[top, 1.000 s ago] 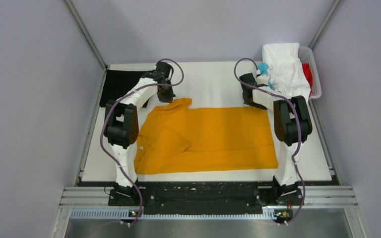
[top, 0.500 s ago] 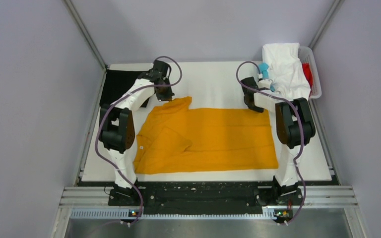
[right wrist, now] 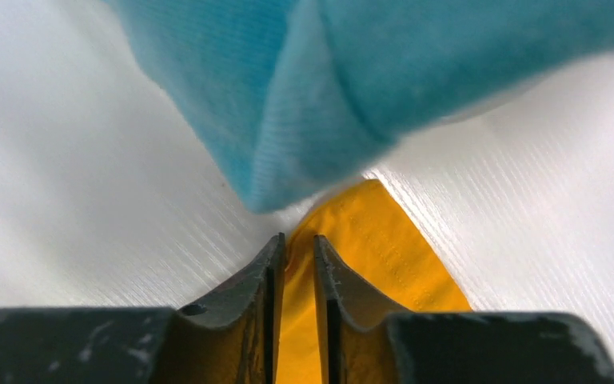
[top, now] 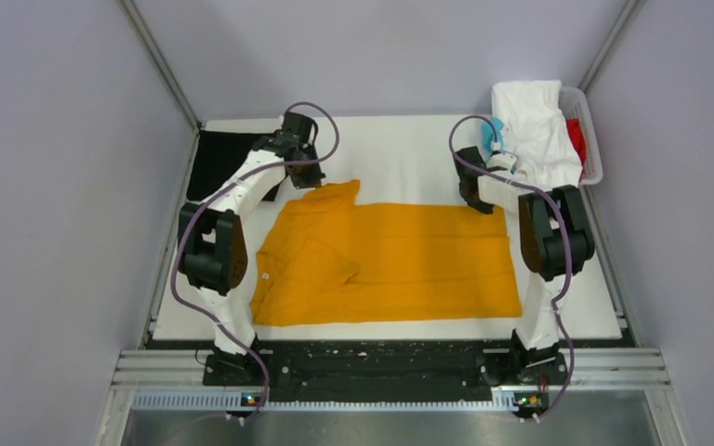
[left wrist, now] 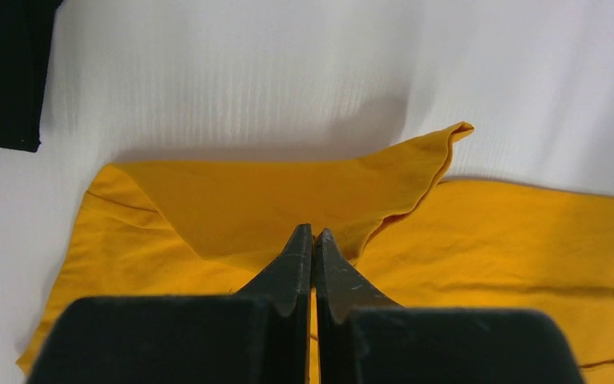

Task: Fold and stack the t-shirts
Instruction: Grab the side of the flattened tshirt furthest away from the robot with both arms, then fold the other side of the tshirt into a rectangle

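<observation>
Our left gripper (left wrist: pixel 313 234) is clamped on the far edge of the mustard-orange cloth t-shirt (top: pixel 409 260) and our right gripper is still slightly open around its far corner, but that dangling teal cloth shirt (right wrist: pixel 352 80) could snag the right one.

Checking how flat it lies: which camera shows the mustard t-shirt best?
Top external: the whole mustard t-shirt shows, one end rumpled. The left wrist shows only the part by the left pincer; the right wrist shows just one corner between the right pincer's still-open fingers.
</observation>
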Available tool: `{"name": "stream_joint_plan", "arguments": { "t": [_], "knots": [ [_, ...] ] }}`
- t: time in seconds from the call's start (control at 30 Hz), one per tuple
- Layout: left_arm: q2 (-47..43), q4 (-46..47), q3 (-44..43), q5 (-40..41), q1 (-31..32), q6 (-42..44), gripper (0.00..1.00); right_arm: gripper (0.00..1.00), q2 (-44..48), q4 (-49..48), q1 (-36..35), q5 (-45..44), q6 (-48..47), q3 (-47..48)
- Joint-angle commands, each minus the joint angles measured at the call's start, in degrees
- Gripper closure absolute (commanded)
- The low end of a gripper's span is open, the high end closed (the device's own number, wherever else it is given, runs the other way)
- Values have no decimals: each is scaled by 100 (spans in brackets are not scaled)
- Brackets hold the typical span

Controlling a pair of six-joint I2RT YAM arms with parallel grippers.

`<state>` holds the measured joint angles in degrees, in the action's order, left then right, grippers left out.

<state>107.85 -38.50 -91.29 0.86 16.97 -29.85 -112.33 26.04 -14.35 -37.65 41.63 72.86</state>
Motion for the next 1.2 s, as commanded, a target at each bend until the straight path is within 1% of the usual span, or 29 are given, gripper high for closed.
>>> {"name": "stream_joint_plan", "arguments": {
  "t": [0.0,0.07,0.17,0.27,0.37,0.47,0.53,0.6,0.77,0.97,1.17],
  "knots": [
    [-381,189,95,-41,20,13,100,76,50,399,27,521,431,-249],
    [-392,173,109,-25,17,38,100,71,64,582,27,548,444,-199],
    [-416,110,111,15,24,72,100,69,90,965,23,575,467,-126],
    [-457,97,150,42,19,100,100,64,199,1189,25,579,584,-257],
    [-470,100,164,15,24,94,100,61,318,1010,26,717,874,-502],
    [-465,130,164,-30,23,78,100,61,358,461,21,1022,1130,-856],
    [-463,118,136,-41,25,69,100,65,352,155,20,1086,1302,-1064],
    [-469,100,122,-53,25,67,100,72,352,-43,27,1056,1390,-1191],
    [-620,80,129,-59,25,146,100,99,532,-255,24,716,1360,-1230],
    [-973,129,434,-350,24,198,100,100,1190,-566,20,556,938,-1358],
    [-1472,300,1084,-584,25,153,100,100,1765,-594,-71,766,327,-1575]
  ]
}}
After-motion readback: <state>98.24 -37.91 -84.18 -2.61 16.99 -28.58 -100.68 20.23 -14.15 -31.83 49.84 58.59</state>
